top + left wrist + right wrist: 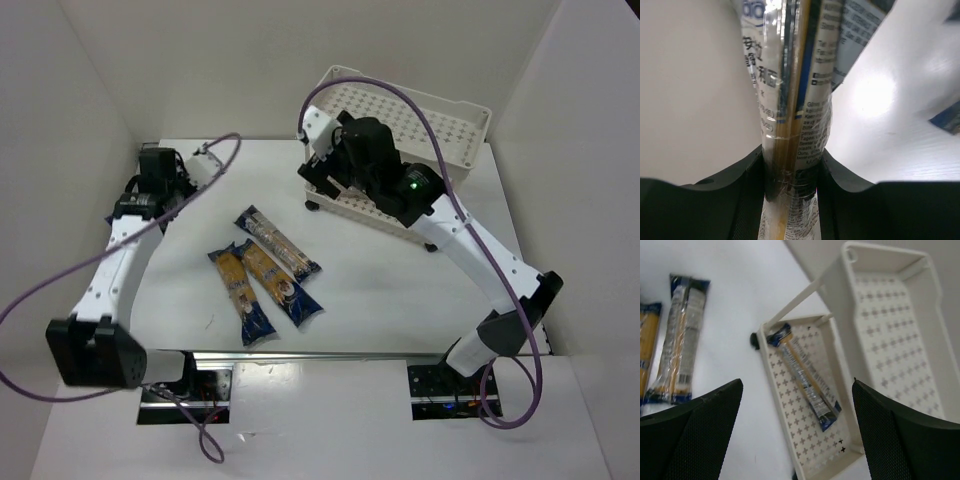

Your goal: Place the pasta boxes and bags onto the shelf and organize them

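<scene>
My left gripper (790,192) is shut on a spaghetti packet (790,115) with a clear middle, held end-on between both fingers. In the top view this gripper (188,165) is at the table's far left and the held packet is hard to make out. Three packets (268,275) lie side by side mid-table. My right gripper (797,384) is wide open and empty above the left end of the cream shelf (455,125). One packet (805,376) lies diagonally in the shelf's lower tray (790,440). The upper tray (890,325) holds nothing.
White walls close in the table on the left, back and right. A purple cable (60,280) loops off the left arm and another (440,140) arcs over the shelf. Two table packets (677,357) show left of the shelf in the right wrist view.
</scene>
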Robot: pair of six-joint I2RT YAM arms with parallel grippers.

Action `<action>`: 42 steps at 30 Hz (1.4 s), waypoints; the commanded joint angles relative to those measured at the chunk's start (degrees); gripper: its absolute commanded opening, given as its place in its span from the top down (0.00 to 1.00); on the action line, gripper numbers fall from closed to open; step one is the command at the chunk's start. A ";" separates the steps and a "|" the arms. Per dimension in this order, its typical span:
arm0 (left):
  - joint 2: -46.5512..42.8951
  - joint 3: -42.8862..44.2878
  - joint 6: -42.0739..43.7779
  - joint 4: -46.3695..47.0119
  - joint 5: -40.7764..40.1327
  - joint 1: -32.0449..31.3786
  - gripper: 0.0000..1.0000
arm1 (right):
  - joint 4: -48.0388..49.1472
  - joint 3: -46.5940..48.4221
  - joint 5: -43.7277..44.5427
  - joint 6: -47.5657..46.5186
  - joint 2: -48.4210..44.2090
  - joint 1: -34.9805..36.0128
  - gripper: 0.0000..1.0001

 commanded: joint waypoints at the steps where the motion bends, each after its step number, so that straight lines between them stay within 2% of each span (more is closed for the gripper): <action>1: -10.23 -2.58 7.24 1.39 -6.26 -9.74 1.00 | 7.92 6.26 6.48 1.98 -2.70 0.51 0.06; 2: -11.57 -3.38 7.25 1.38 -7.85 -13.51 1.00 | 9.25 7.42 7.89 1.98 -2.70 0.51 0.06; 3: -12.54 -4.25 8.04 1.38 -9.52 -21.82 1.00 | 10.48 8.73 10.86 1.98 -3.31 0.51 0.06; 5: -13.08 -5.49 8.04 0.78 -14.51 -30.91 1.00 | 13.99 12.69 13.42 1.45 -3.32 0.51 0.06; 6: -12.12 -5.49 8.04 0.16 -15.24 -38.61 1.00 | 14.79 14.01 14.66 1.45 -3.32 0.51 0.06; 10: -2.83 -1.64 4.80 1.37 -14.55 -50.34 1.00 | 16.73 19.55 18.44 -0.64 -5.33 0.51 0.06; 13: 5.71 4.51 7.06 8.57 -13.76 -54.84 1.00 | 21.03 19.47 22.56 -4.94 -7.44 0.51 0.06; 18: 18.98 11.54 23.05 29.55 -14.90 -56.18 1.00 | 25.17 19.55 25.04 -9.36 -9.73 0.51 0.05; 19: 23.36 13.91 26.12 31.08 -14.90 -56.18 1.00 | 25.69 19.56 25.65 -9.36 -9.73 0.51 0.05; 20: 25.49 19.93 26.85 31.96 -13.77 -56.18 1.00 | 25.70 19.56 25.66 -9.36 -10.43 -0.27 0.05; 24: 35.94 32.96 27.47 32.06 -10.86 -56.18 1.00 | 24.91 16.67 25.13 -9.26 -13.24 -2.56 0.05; 28: 40.44 35.11 29.93 35.13 -7.17 -56.18 1.00 | 24.91 13.59 25.13 -9.79 -14.56 -3.18 0.05; 31: 44.49 39.94 29.93 34.61 -5.85 -55.56 1.00 | 24.91 12.96 25.13 -9.80 -14.57 -3.18 0.05; 36: 48.70 44.77 29.40 34.09 -2.52 -52.23 1.00 | 24.91 10.07 24.60 -9.80 -15.10 -3.18 0.04; 41: 53.98 53.89 27.65 31.98 -1.36 -51.17 0.83 | 24.91 7.78 24.60 -9.80 -15.62 -3.18 0.04; 42: 55.55 55.49 26.95 30.06 -1.36 -51.17 0.68 | 24.91 7.17 24.60 -9.80 -16.23 -3.18 0.04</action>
